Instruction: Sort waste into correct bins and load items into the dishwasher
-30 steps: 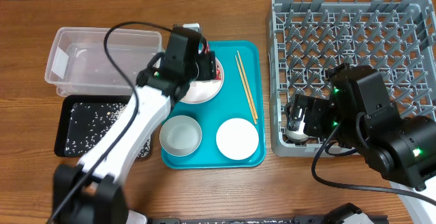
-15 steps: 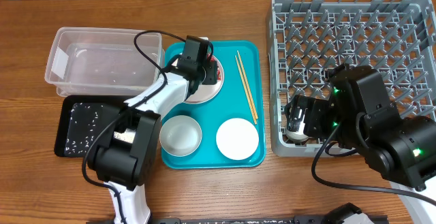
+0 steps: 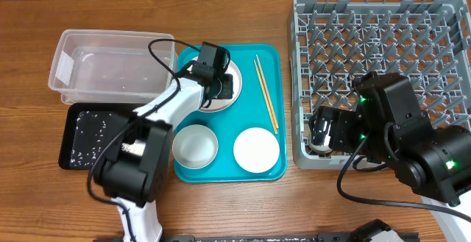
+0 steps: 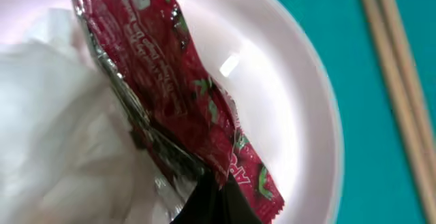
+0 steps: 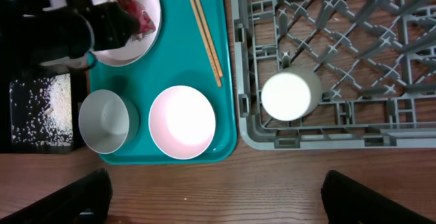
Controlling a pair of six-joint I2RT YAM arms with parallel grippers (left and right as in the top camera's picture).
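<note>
**Left gripper clamped on the red wrapper, over the plate**

The left gripper [image 4: 212, 200] is closed to a single dark wedge. The low end of the wrapper [image 4: 170, 94] runs into it, so it looks pinched, as far as the wrist view shows. The wrapper is a crinkled, glossy red foil strip with a silvery inner face. The tissue [image 4: 58, 142] is pressed against one side of it: soft, white and crumpled. Both sit on the plate [image 4: 300, 115], round and smooth, directly under the fingers. Past the plate's rim two thin wooden chopsticks [image 4: 398, 81] lie side by side on the flat teal tray [image 4: 354, 149].

On the gripper's other side stands the clear plastic tub [image 3: 110, 65] with rounded corners. Next to the tub is the shallow black tray [image 3: 64, 135], scattered with rice [image 3: 88, 128].

The right gripper [image 5: 216, 183] is spread wide and holds nothing. Just ahead of it a small white cup [image 5: 291, 94] sits in a corner cell of the grey pegged rack [image 5: 340, 135]. Off to its side, on the teal tray, are the pink bowl [image 5: 182, 122] and the white bowl [image 5: 109, 120].
</note>
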